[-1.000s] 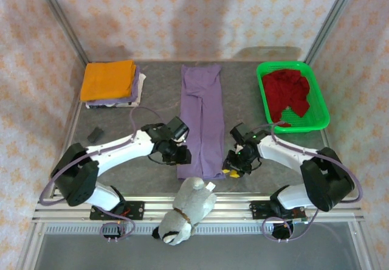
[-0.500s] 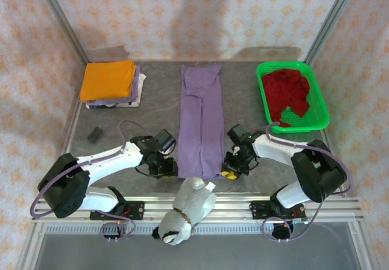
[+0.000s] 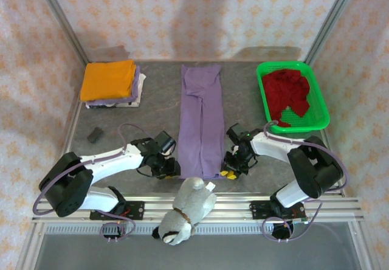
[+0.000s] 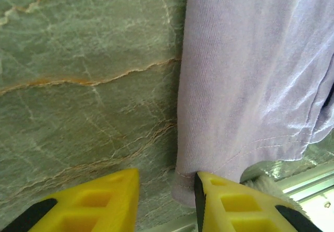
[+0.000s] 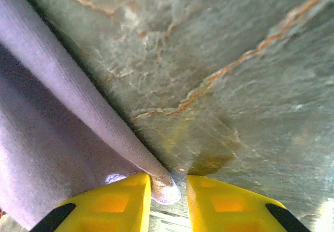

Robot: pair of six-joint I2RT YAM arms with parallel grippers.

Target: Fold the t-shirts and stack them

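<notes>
The lavender t-shirt (image 3: 200, 118) lies folded into a long narrow strip down the table's middle. My left gripper (image 3: 172, 168) is at its near left corner. In the left wrist view the jaws (image 4: 166, 182) stand open around the hem corner (image 4: 185, 187), which rests against the right finger (image 4: 229, 206). My right gripper (image 3: 230, 168) is at the near right corner, open, with the folded hem tip (image 5: 166, 190) between its fingers (image 5: 168, 182) and a gap on the right side. The orange t-shirt (image 3: 109, 79) tops a folded stack at the back left. The dark red t-shirt (image 3: 287, 92) lies crumpled in the basket.
The green plastic basket (image 3: 322, 109) stands at the back right. A grey-and-white plush toy (image 3: 185, 210) lies over the near rail, just below the strip's end. A small black object (image 3: 95, 135) sits on the left of the grey marbled table (image 3: 152, 93).
My left gripper has drawn back toward the near edge, down to the strip's near left corner. The right gripper has shifted slightly at the near right corner. The shirt has not moved.
</notes>
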